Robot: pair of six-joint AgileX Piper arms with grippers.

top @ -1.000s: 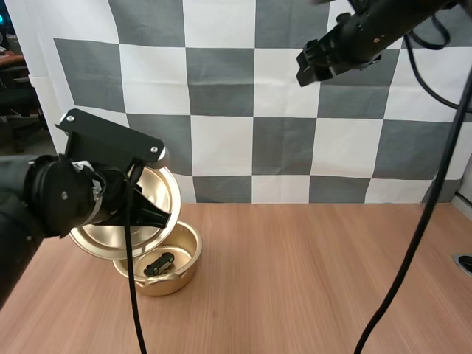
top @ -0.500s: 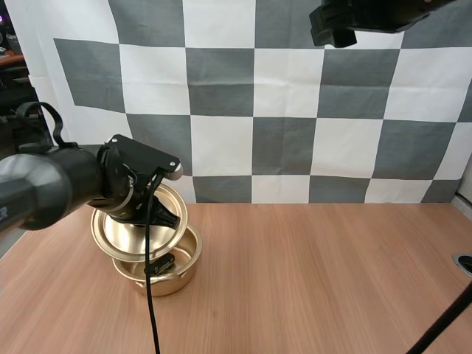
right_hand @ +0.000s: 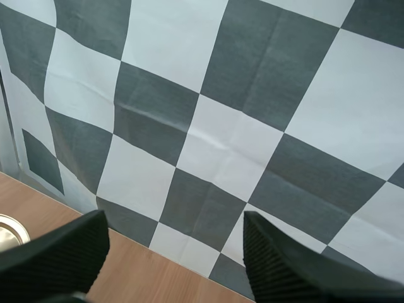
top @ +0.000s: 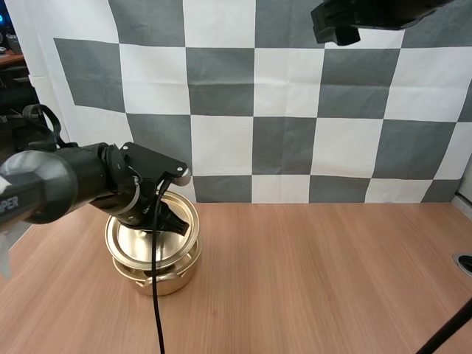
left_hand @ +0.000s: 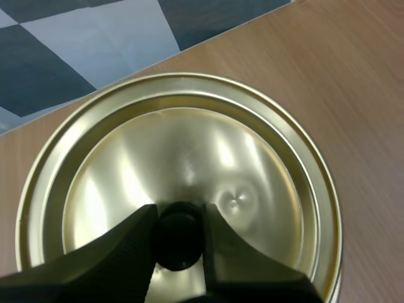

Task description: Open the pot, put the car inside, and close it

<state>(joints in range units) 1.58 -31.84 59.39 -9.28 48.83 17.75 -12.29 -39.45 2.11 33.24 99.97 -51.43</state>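
Left of the table (top: 310, 280), the left gripper (left_hand: 178, 218) pinches the knob (left_hand: 180, 243) of the lid (left_hand: 189, 139), which sits over the pot (top: 158, 279). Best to seat it level in the rim, then release straight up. The right gripper (right_hand: 173, 218) hangs high, fingers wide.

high view overlooks the table (top: 332, 280); left wrist view sits close above the shared lid (left_hand: 208, 136).

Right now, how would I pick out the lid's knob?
On the table stands a gold pot with a gold lid over it. The left gripper pinches the lid's middle: the knob is the small black ball there, dark against shiny gold.
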